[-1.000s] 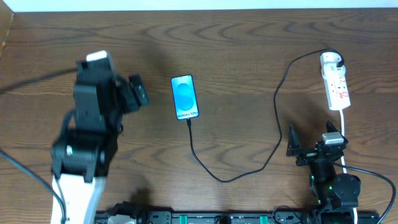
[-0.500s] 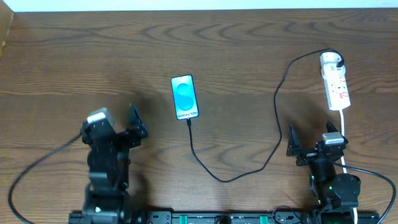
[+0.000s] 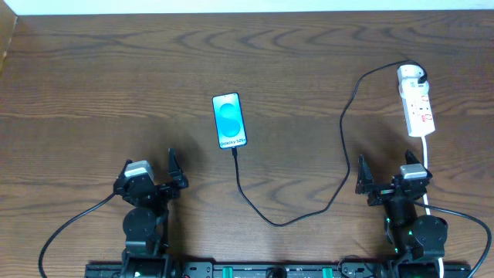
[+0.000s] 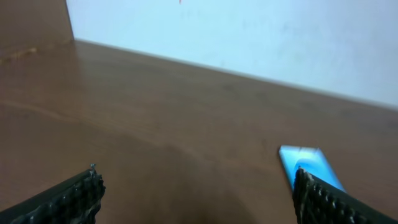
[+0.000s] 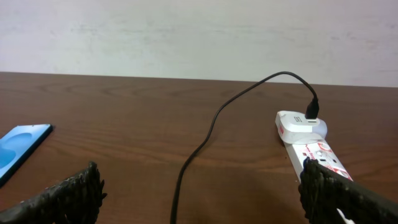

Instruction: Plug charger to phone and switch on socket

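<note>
The phone (image 3: pixel 229 120) lies face up mid-table, blue screen lit; it also shows in the left wrist view (image 4: pixel 308 163) and the right wrist view (image 5: pixel 18 144). The charger's black cable (image 3: pixel 343 131) runs from the phone's near end in a loop to the white adapter (image 3: pixel 409 75) on the socket strip (image 3: pixel 417 108) at the far right. The strip shows in the right wrist view (image 5: pixel 314 146) with the cable (image 5: pixel 205 134). My left gripper (image 3: pixel 150 174) is open and empty near the front edge, left of the phone. My right gripper (image 3: pixel 384 179) is open and empty, just in front of the strip.
The strip's white cord (image 3: pixel 427 166) runs toward the front past my right arm. A pale wall (image 5: pixel 199 31) stands behind the table's far edge. A black rail (image 3: pixel 255 270) lies along the front edge.
My left arm has drawn back from beside the phone down to the front edge and lowered. The right arm, phone, cable and strip have not moved.
</note>
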Robot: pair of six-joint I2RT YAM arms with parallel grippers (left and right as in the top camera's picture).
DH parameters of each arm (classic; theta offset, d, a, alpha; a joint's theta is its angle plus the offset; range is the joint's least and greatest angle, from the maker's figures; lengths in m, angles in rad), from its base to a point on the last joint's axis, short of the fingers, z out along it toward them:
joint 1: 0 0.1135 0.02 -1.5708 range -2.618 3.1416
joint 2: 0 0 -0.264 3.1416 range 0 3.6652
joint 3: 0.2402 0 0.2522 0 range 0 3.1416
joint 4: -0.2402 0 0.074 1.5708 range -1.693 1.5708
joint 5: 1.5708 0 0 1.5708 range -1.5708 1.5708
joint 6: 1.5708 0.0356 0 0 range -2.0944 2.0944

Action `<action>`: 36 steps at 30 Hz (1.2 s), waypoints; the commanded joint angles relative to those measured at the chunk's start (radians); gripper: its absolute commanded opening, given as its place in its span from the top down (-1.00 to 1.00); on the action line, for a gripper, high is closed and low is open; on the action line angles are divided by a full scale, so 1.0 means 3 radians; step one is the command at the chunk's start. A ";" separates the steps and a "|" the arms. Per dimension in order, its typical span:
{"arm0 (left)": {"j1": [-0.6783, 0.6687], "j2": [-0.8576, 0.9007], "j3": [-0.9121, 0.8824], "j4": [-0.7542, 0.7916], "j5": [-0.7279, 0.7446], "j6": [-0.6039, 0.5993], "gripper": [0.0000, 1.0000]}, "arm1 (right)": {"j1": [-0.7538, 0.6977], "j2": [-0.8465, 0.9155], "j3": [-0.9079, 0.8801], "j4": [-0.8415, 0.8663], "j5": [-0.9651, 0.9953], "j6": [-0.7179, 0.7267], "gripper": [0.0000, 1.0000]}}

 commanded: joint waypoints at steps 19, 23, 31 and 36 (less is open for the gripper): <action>0.0008 -0.0429 -0.0015 -0.0383 0.0050 0.0342 -0.96 | -0.0008 -0.0017 -0.0005 -0.0015 0.0022 0.0034 -0.99; 0.0008 -0.0429 -0.0015 -0.0383 0.0050 0.0342 -0.96 | -0.0008 -0.0017 -0.0005 -0.0015 0.0022 0.0036 -0.99; 0.0008 -0.0427 -0.0015 -0.0383 0.0050 0.0343 -0.96 | -0.0008 -0.0017 -0.0005 -0.0015 0.0022 0.0036 -0.98; 0.0008 -0.0427 -0.0015 -0.0384 0.0050 0.0342 -0.96 | -0.0008 -0.0017 -0.0005 -0.0015 0.0022 0.0034 -0.99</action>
